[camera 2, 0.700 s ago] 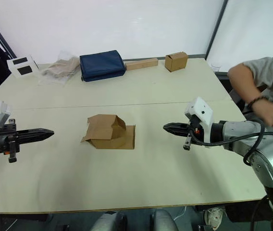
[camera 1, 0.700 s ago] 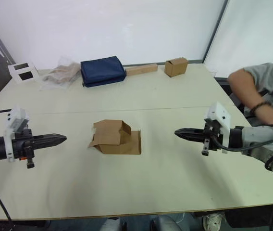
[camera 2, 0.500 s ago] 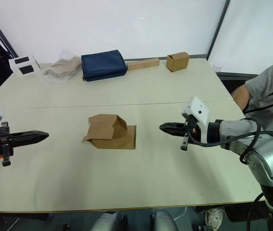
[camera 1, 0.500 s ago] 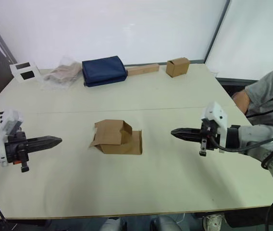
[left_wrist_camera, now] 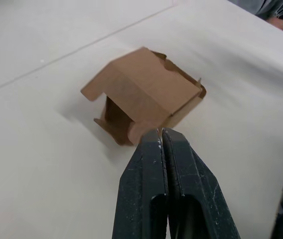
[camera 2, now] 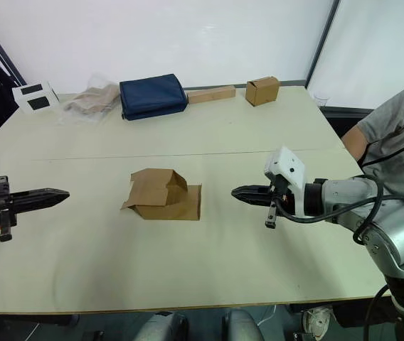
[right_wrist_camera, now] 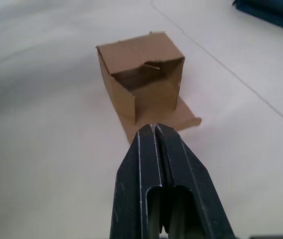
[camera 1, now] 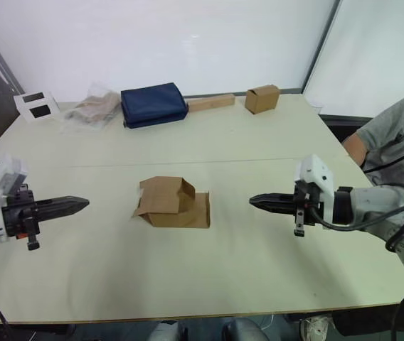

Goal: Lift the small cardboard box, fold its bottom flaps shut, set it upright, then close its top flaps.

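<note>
Brown corrugated cardboard, the small cardboard box (camera 1: 173, 202) lies on its side near the middle of the pale table (camera 1: 223, 277), untouched, with one flap (right_wrist_camera: 184, 115) spread flat on the tabletop at its end toward the robot's right. The left gripper (camera 1: 82, 203) hovers well to the box's left, its two black fingers (left_wrist_camera: 149, 179) pressed together and holding nothing. The right gripper (camera 1: 253, 201) hovers to the box's right, pointing at it, fingers likewise closed and empty. Along the far edge sit a navy pouch (camera 1: 153, 104), a long cardboard strip (camera 1: 210, 103), a smaller brown box (camera 1: 262, 99) and a crumpled plastic bag (camera 1: 92, 108). A person's grey sleeve (camera 1: 401, 142) shows at the right.
</note>
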